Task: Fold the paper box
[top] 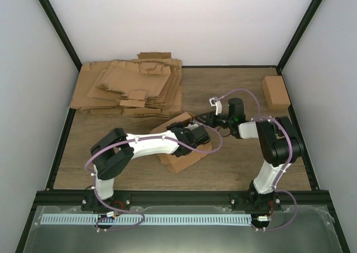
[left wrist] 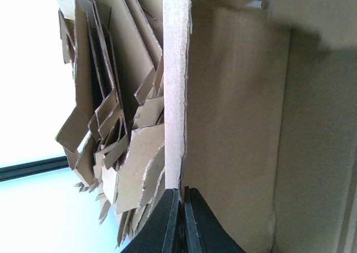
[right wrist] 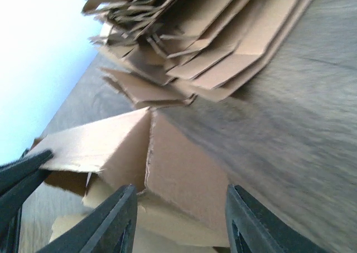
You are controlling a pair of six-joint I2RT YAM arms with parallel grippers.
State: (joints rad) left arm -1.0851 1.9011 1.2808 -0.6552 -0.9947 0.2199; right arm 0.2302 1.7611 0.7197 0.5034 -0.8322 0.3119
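Note:
The paper box [top: 184, 161] lies half-formed in the middle of the table, some panels raised. My left gripper [top: 187, 129] is shut on the top edge of one upright wall. In the left wrist view the black fingertips [left wrist: 174, 208] pinch that thin wall [left wrist: 175, 97], with the box's inner panel [left wrist: 234, 130] to its right. My right gripper [top: 202, 119] is at the box's far end. In the right wrist view it [right wrist: 181, 203] stands open, its fingers either side of a creased corner of the box [right wrist: 184, 164] without clamping it.
A thick heap of flat brown cardboard sheets [top: 128, 88] fills the back left corner and shows in both wrist views [left wrist: 106, 97] [right wrist: 212, 35]. A small folded carton [top: 276, 91] sits at the back right. Dark frame rails border the table.

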